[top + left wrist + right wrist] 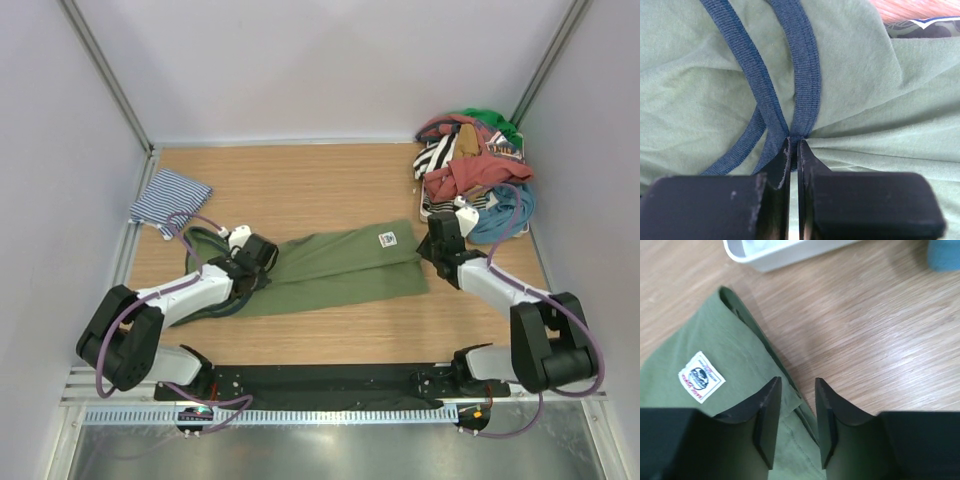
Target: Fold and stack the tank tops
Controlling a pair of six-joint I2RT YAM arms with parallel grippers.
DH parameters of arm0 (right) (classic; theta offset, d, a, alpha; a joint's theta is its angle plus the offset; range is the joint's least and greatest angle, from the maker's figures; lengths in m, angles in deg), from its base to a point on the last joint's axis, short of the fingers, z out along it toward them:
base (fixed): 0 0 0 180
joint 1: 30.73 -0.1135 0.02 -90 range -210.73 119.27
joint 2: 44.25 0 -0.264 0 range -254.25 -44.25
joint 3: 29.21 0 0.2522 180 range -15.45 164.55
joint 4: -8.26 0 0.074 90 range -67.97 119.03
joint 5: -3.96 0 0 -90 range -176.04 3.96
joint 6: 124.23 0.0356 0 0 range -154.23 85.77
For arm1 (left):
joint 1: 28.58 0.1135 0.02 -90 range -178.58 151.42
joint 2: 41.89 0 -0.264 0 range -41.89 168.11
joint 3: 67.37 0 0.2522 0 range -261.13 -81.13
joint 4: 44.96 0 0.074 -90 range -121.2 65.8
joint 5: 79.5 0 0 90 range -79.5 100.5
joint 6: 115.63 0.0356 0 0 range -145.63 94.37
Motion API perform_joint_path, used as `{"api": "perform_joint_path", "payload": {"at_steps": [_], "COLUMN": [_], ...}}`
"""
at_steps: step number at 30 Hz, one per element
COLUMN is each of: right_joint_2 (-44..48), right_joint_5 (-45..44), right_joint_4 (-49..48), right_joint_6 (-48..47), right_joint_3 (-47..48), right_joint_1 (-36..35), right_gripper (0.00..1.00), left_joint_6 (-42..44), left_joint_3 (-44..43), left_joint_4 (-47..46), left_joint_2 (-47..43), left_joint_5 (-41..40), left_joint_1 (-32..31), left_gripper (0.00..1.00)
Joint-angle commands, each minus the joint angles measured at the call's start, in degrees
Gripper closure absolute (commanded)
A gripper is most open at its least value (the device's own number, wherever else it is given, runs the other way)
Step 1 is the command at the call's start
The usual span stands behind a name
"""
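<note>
Two tops count here. The striped top [170, 200] lies folded small at 10 o'clock on the table [330, 180], so I think that one is done. The green top [340, 265] lies long across the middle, and it looks folded once along its length. It needs more folds, and then it must go on the striped top.

The left pincer [794, 145] is shut tight on the green top's blue trim [807, 65], at the top's 9 o'clock end. The right pincer [797, 383] has its jaws apart and holds nothing. It sits at the top's 3 o'clock end, with the cloth edge just under it. A heap of clothes [470, 165] waits at 2 o'clock.
</note>
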Motion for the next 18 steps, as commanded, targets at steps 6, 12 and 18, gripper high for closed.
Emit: {"api": "perform_joint_path", "payload": {"at_steps": [6,12,18], "right_joint_2": [9.2,5.0,-2.1], "right_joint_5": [-1.4,2.1,2.3], "right_joint_4": [-10.3,-11.3,-8.2], "right_joint_6": [-2.5,-3.6,-3.2], "right_joint_3": [-4.3,-2.4,1.5], "right_joint_1": [-0.6,-1.3,-2.3], "right_gripper": [0.68,0.51,0.50], "left_joint_6": [-0.9,0.0,2.4], "left_joint_3": [1.1,0.2,-4.5], "left_joint_4": [1.0,4.4,7.3], "left_joint_2": [-4.6,-11.5,-12.5], "left_joint_5": [-2.6,-2.9,-4.9], "left_joint_1": [-0.1,-0.1,0.6], "left_gripper": [0.80,0.50,0.36]}}
